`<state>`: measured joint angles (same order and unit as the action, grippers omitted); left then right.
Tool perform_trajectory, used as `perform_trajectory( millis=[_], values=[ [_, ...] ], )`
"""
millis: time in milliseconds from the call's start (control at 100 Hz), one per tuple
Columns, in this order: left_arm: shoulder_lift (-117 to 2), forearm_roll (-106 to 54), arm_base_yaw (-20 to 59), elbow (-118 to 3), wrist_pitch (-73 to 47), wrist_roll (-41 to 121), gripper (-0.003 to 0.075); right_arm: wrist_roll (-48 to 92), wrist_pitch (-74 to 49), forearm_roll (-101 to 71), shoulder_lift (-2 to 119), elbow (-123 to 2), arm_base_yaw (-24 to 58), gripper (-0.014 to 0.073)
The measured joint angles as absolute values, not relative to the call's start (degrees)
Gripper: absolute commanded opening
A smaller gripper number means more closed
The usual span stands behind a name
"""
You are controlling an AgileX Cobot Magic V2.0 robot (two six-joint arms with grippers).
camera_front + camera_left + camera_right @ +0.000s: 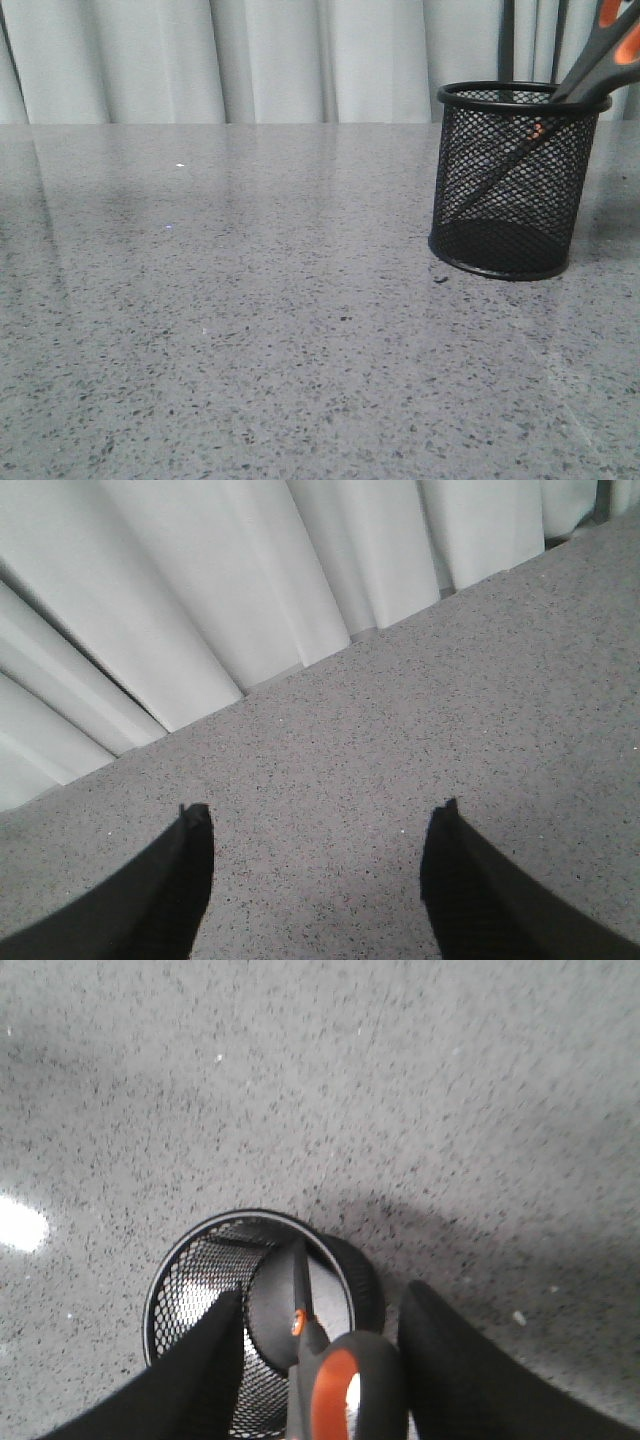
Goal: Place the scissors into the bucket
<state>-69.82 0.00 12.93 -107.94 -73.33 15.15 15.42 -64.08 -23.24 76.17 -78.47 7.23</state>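
Scissors [596,62] blades-down, seemingly loose, inside bucket [512,180]

The counter [250,330] looks like polished stone, grey with fine dark and light speckles; its surface is smooth and glossy, and it carries soft reflections at the upper left of the front view. The bucket [515,180] is black wire mesh, seemingly metal, with a thick rolled rim and a solid base, all rather matt. The scissors [335,1380] have dark grey handles of what looks like plastic, with a smooth orange lining, and a thin metal blade with a dull shine. The curtain [250,570] at the top of the left wrist view is pale cloth, matt, hanging in soft folds. The fingers [175,890] look black and matt.
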Motion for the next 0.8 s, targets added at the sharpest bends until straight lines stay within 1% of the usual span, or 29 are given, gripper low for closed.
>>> perform_trajectory(
  millis=[90, 100, 130, 170, 180, 240, 250, 270, 300, 320, 340, 380, 480, 530, 550, 690, 800],
  values=[
    [-69.8, 0.0, 12.9, -107.9, -73.3, 15.1, 0.0379, 15.4, -64.1, -21.8, 74.7, -80.4, 7.2, 0.0327],
    [-69.8, 0.0, 12.9, -107.9, -73.3, 15.1, 0.0359, 15.4, -64.1, -21.8, 74.4, -80.6, 7.2, 0.0327],
    [-69.8, 0.0, 12.9, -107.9, -73.3, 15.1, 0.0336, 15.4, -64.1, -21.3, 73.8, -81.2, 7.2, 0.0327],
    [-69.8, 0.0, 12.9, -107.9, -73.3, 15.1, 0.0274, 15.4, -64.1, -20.9, 72.9, -82.0, 7.2, 0.0327],
    [-69.8, 0.0, 12.9, -107.9, -73.3, 15.1, 0.0274, 15.4, -64.1, -20.9, 72.7, -82.2, 7.2, 0.0327],
    [-69.8, 0.0, 12.9, -107.9, -73.3, 15.2, 0.0175, 15.4, -63.6, -20.7, 71.3, -82.9, 7.2, 0.0326],
    [-69.8, 0.0, 12.9, -107.9, -73.3, 15.2, 0.0175, 15.4, -63.5, -20.5, 71.1, -83.1, 7.2, 0.0325],
    [-69.8, 0.0, 12.9, -107.9, -73.3, 15.3, 0.0144, 15.4, -63.3, -20.5, 70.7, -83.1, 7.2, 0.0321],
    [-69.8, 0.0, 12.9, -107.9, -73.3, 15.4, 0.0104, 15.4, -62.8, -20.5, 70.0, -83.2, 7.2, 0.0302],
    [-69.8, 0.0, 12.9, -107.9, -73.3, 15.4, 0.0064, 15.4, -62.5, -20.5, 69.6, -83.2, 7.2, 0.0284],
    [-69.8, 0.0, 12.9, -107.9, -73.3, 15.5, 0.0044, 15.4, -62.2, -20.5, 69.1, -83.2, 7.2, 0.0269],
    [-69.8, 0.0, 12.9, -107.9, -73.3, 15.5, -0.0022, 15.4, -61.7, -20.5, 68.3, -83.2, 7.2, 0.0214],
    [-69.8, 0.0, 12.9, -107.9, -73.3, 15.6, -0.0020, 15.5, -60.4, -20.5, 66.5, -83.2, 7.2, 0.0043],
    [-69.8, 0.0, 12.9, -107.9, -73.3, 15.6, -0.0020, 15.5, -59.2, -20.5, 65.4, -82.6, 7.2, -0.0057],
    [-69.8, 0.0, 12.9, -107.9, -73.3, 15.6, -0.0020, 15.5, -58.4, -20.7, 64.9, -82.3, 7.2, -0.0078],
    [-68.1, -1.3, 12.9, -104.3, -71.8, 15.6, -0.0020, 15.6, -50.9, -21.8, 60.0, -76.2, 7.2, -0.0069],
    [-64.2, -2.8, 12.9, -96.6, -64.8, 15.6, -0.0021, 17.1, -42.7, -23.0, 55.0, -68.3, 7.2, -0.0069]
  ],
)
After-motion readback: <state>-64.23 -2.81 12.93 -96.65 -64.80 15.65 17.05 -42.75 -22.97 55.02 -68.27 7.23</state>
